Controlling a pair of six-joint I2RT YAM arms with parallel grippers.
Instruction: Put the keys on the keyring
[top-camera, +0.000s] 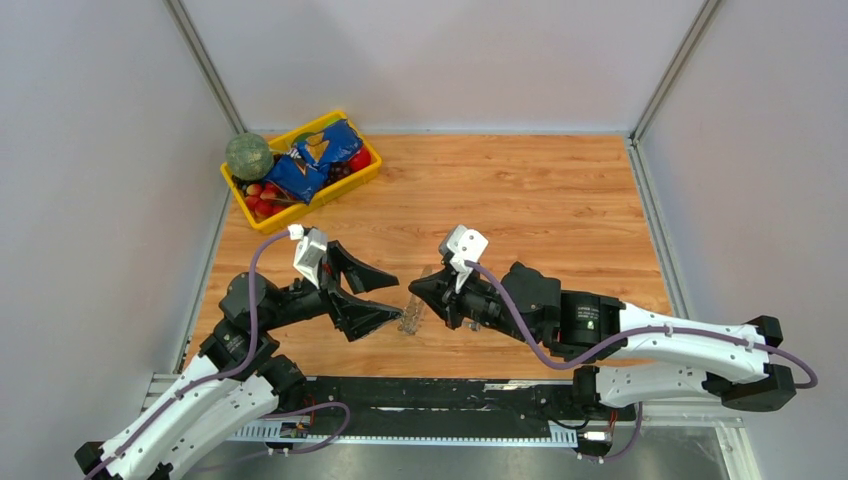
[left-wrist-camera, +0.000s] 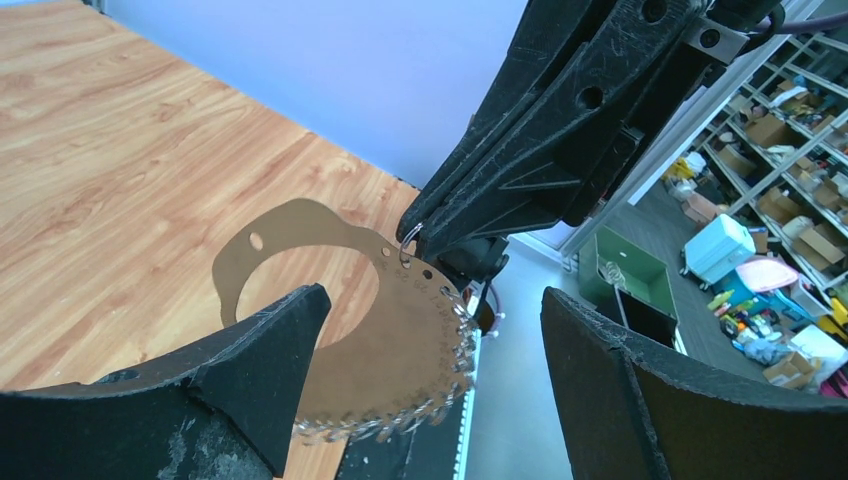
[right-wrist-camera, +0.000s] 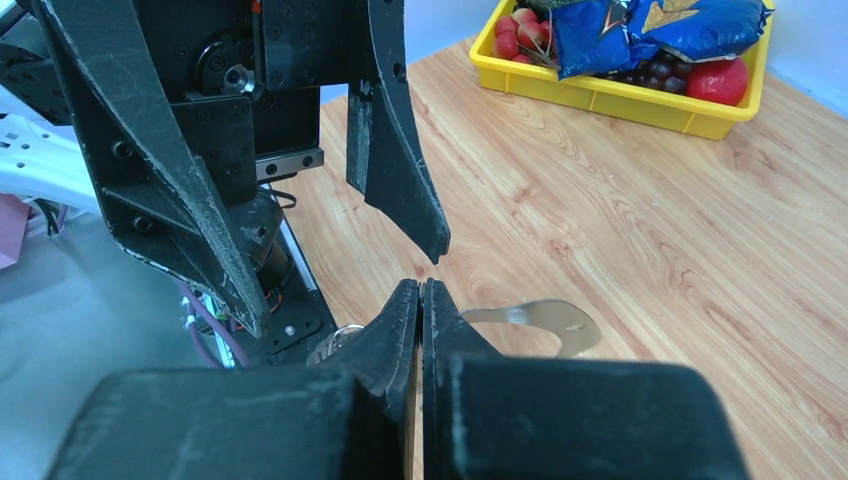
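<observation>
One keyring (left-wrist-camera: 400, 340), near centre: I see the right gripper (right-wrist-camera: 421, 290) pinched shut on it, left gripper (top-camera: 397, 297) wide open just beside.

The keyring (left-wrist-camera: 415, 345) looks shiny metal (fingers (left-wrist-camera: 250, 370): scuffed matt plastic), table (left-wrist-camera: 120, 150) smooth wood.

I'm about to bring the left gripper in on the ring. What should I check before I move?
1. Right gripper shut on the keyring, pinching its small wire loop: ok.
2. Left gripper open and holding nothing: ok.
3. Keyring lined up inside the left gripper's opening: cannot tell; it hangs off-centre, partly behind one finger, and its depth is unclear.
4. Keys strung along the keyring's lower edge: ok.
5. A loose key ready to add: not ok; none shows in any view.
6. Yellow bin well away from both arms: ok.
</observation>
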